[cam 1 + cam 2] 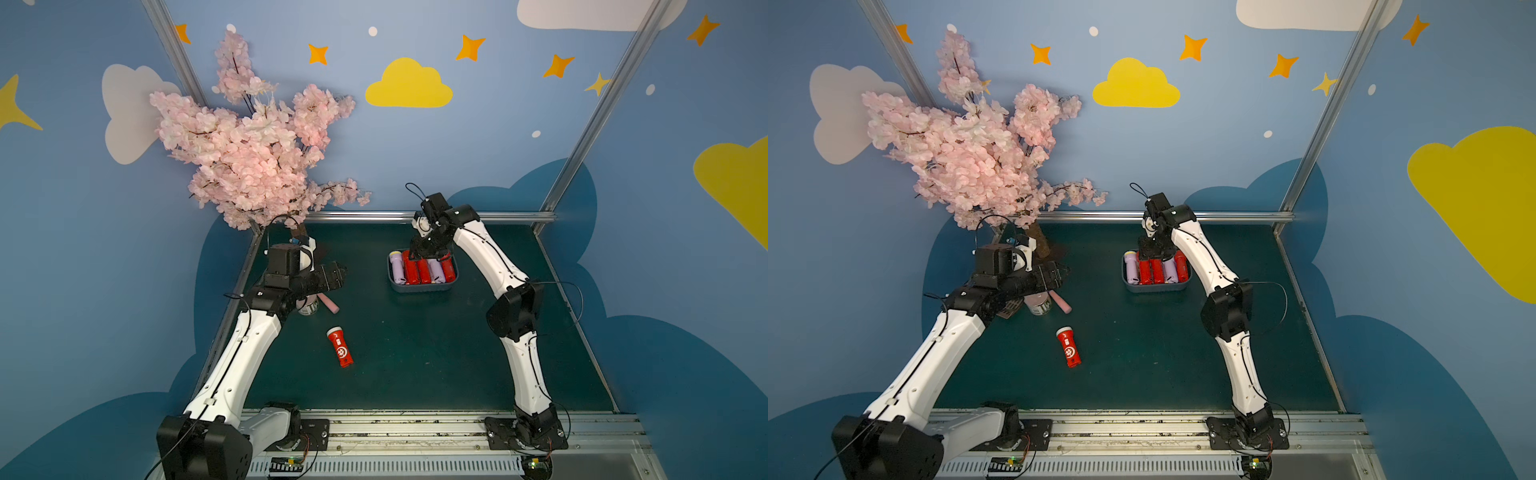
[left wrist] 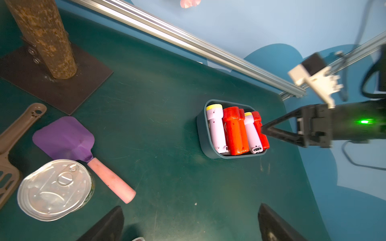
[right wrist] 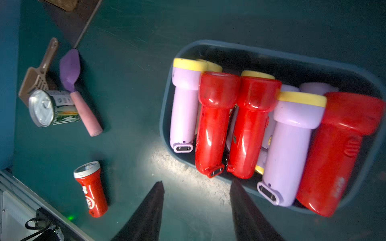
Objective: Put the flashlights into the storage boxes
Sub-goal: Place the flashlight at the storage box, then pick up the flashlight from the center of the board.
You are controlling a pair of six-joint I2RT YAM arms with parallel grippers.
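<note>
The slate-blue storage box (image 1: 419, 289) (image 2: 201, 133) stands at the back right of the green mat, packed with several red and lavender yellow-headed flashlights (image 1: 422, 270) (image 3: 217, 125) lying side by side. One red flashlight (image 1: 340, 347) (image 1: 1069, 348) (image 3: 91, 188) with a white head lies loose on the mat at the front left. My right gripper (image 3: 196, 182) (image 1: 424, 254) hangs just over the box's edge, open, with nothing between its fingers. My left gripper (image 2: 191, 210) (image 1: 338, 274) hovers over the left side of the mat, wide open and empty.
A tin can (image 2: 55, 188), a purple spatula with a pink handle (image 2: 64, 139) and a brown slotted scoop (image 2: 12, 146) lie under my left arm. A blossom tree (image 1: 249, 145) with its trunk (image 2: 43, 37) on a black plate fills the back left corner. An aluminium rail (image 1: 415, 216) edges the back.
</note>
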